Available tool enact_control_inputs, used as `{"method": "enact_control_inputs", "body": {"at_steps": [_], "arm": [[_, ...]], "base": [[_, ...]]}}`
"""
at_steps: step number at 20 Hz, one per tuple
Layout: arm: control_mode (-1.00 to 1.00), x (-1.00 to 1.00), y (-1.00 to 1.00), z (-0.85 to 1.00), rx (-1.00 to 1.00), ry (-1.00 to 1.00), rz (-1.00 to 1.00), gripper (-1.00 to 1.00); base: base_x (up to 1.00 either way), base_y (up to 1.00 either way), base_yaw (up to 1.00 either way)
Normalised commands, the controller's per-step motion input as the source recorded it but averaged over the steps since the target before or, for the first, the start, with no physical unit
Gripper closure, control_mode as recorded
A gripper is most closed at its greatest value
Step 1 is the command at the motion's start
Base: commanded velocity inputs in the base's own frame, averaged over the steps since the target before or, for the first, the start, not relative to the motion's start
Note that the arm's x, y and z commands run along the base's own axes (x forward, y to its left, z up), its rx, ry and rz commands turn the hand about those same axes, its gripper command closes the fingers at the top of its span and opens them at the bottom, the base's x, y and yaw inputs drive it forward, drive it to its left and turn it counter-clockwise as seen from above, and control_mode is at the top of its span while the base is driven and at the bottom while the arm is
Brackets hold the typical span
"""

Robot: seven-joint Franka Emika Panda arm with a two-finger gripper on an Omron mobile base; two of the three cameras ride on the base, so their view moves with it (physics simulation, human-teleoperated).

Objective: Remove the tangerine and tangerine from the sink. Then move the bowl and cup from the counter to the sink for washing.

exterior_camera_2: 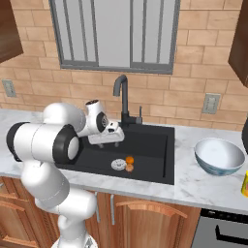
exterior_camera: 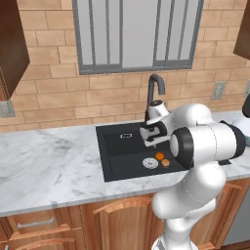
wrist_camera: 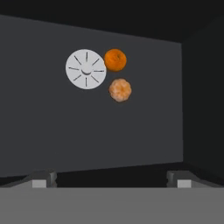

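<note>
Hovering over the black sink [exterior_camera: 117, 156], the robot's fingers [wrist_camera: 111, 178] stand spread wide and grasp nothing, their two tips far apart at the bottom of the hand view. On the sink floor lie two tangerines: the bright orange tangerine [wrist_camera: 115, 60] sits just beside the round silver drain [wrist_camera: 86, 69], and the duller tangerine [wrist_camera: 120, 90] lies just next to its brighter twin, near the drain's edge. From the left base view, the bright fruit [exterior_camera: 159, 156] and the duller one [exterior_camera: 166, 162] rest close together near the front of the basin, with the drain [exterior_camera: 150, 163] at their side; from the right base view the same pair [exterior_camera_2: 129, 160] [exterior_camera_2: 129, 167] sits beside the drain [exterior_camera_2: 117, 165]. The white arm reaches out over the basin, its hand [exterior_camera_2: 109, 135] held above the sink in front of the dark curved faucet [exterior_camera_2: 122, 97]. On the white marble bench [exterior_camera_2: 203, 186], well to the side of the sink, stands a wide pale bowl [exterior_camera_2: 219, 156], upright. A sliver of the yellow cup [exterior_camera_2: 245, 184] shows at the frame's edge, beyond the bowl. Brick wall and a window rise behind the bench.
</note>
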Motion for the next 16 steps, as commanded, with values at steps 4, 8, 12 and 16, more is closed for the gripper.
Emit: {"method": "enact_control_inputs", "body": {"at_steps": [4, 8, 12, 16], "arm": [[-1.0, 0.0, -0.01, -0.13, 0.0, -0.02, 0.0, -1.0], [-1.0, 0.0, 0.0, -0.15, 0.0, -0.05, 0.0, -1.0], [-1.0, 0.0, -0.04, -0.15, -0.01, -0.04, 0.0, -1.0], [-1.0, 0.0, -0.09, -0.14, -0.02, -0.03, 0.0, -1.0]], "base": [[0.0, 0.0, 0.0], [0.0, 0.0, 0.0], [0.0, 0.0, 0.0], [0.0, 0.0, 0.0]]}}
